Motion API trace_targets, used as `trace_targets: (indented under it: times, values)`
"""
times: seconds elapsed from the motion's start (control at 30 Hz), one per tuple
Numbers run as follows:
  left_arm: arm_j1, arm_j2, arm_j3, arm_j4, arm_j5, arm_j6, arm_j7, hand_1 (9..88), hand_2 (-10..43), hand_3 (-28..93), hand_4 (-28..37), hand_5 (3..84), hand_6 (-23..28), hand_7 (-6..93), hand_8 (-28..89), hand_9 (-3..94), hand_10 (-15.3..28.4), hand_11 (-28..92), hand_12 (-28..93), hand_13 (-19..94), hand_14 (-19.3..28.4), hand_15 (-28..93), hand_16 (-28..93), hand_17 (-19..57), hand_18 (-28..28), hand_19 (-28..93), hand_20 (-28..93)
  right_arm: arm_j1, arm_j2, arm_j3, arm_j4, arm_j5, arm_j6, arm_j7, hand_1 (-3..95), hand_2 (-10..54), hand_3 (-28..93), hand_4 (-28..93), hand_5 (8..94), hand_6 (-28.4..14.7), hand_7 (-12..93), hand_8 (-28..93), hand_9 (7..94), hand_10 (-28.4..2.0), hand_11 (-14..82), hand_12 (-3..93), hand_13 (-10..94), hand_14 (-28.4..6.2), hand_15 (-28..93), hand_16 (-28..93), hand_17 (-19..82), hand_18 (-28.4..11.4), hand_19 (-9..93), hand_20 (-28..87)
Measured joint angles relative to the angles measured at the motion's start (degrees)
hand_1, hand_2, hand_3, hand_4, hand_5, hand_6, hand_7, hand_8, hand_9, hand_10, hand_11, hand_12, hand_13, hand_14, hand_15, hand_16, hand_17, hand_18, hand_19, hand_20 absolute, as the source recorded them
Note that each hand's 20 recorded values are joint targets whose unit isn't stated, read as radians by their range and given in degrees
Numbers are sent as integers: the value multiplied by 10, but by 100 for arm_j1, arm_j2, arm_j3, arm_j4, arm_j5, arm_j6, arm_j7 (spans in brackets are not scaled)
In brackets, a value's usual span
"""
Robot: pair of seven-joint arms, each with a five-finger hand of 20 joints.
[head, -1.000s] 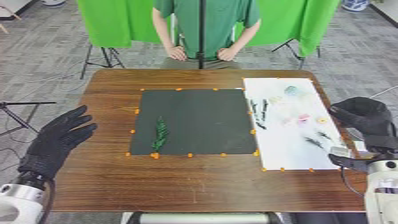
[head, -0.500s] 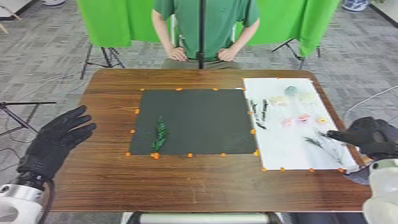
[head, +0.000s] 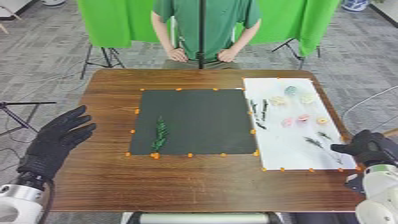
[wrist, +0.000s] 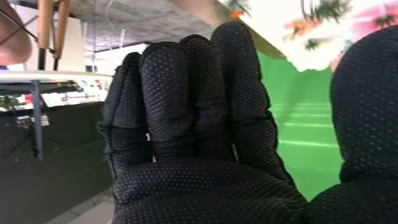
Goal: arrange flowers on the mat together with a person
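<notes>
Head view: a green sprig lies on our dark mat, flowers on the white sheet beside it; we hold our left hand raised at the table's left edge, fingers extended, our right hand near the sheet. Right wrist view: our right hand's fingers stand straight, released.

in the right wrist view, blurred flowers are cut off by the edge.

Dark grey mat, green sprig, white sheet
</notes>
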State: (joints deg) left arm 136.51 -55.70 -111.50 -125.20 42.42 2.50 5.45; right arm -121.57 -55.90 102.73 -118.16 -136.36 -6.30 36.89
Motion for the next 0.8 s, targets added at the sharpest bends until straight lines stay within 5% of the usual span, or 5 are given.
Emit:
trace_targets:
  times: [0.13, 0.23, 0.5, 0.7, 0.8]
  values:
    - [0, 0, 0, 1, 1, -1, 6, 287, -12, 685, -249, 335, 50, 173, -89, 294, 122, 191, 181, 249, 160, 309, 2, -65, 221, 474, 75, 51, -4, -103, 98, -12, 0, 24, 512, -95, 231, -236, 622, -15, 390, -134, 593, -152, 508, 379, 531, -140, 710, 286, 276, -199, 773, 407]
    - [-3, 0, 8, 3, 1, -1, 7, 287, -12, 685, -250, 335, 50, 173, -89, 294, 122, 191, 181, 249, 159, 310, 2, -65, 222, 474, 75, 103, -4, -182, 182, -29, 0, 7, 532, -95, 108, -164, 622, -13, 396, -135, 592, -151, 512, 378, 534, -138, 710, 290, 277, -198, 775, 408]
    - [-15, 0, 19, 3, 1, 5, 2, 286, -13, 688, -249, 335, 50, 174, -89, 295, 122, 192, 180, 248, 159, 309, 1, -65, 221, 474, 75, 302, 11, -319, 409, 41, 39, -65, 625, -95, 163, -195, 666, 12, 441, -151, 643, -130, 537, 385, 579, -124, 729, 305, 311, -189, 803, 431]
    - [-17, -1, 19, 3, 1, 10, -1, 286, -13, 688, -250, 335, 50, 173, -89, 293, 122, 191, 180, 249, 160, 309, 1, -65, 221, 474, 75, 373, 18, -206, 469, 652, 109, -221, 731, -68, 75, -187, 727, 20, 393, 92, 703, -103, 561, 402, 634, -97, 756, 340, 339, -163, 844, 514]
    - [-19, -6, 21, 3, 1, 11, -4, 286, -13, 688, -251, 335, 50, 173, -89, 294, 122, 191, 180, 248, 160, 310, 2, -65, 221, 473, 75, 413, 18, -105, 487, 1264, 107, -310, 736, -61, 195, -249, 769, 15, 408, 97, 741, -105, 570, 397, 673, -95, 765, 339, 368, -178, 877, 515]
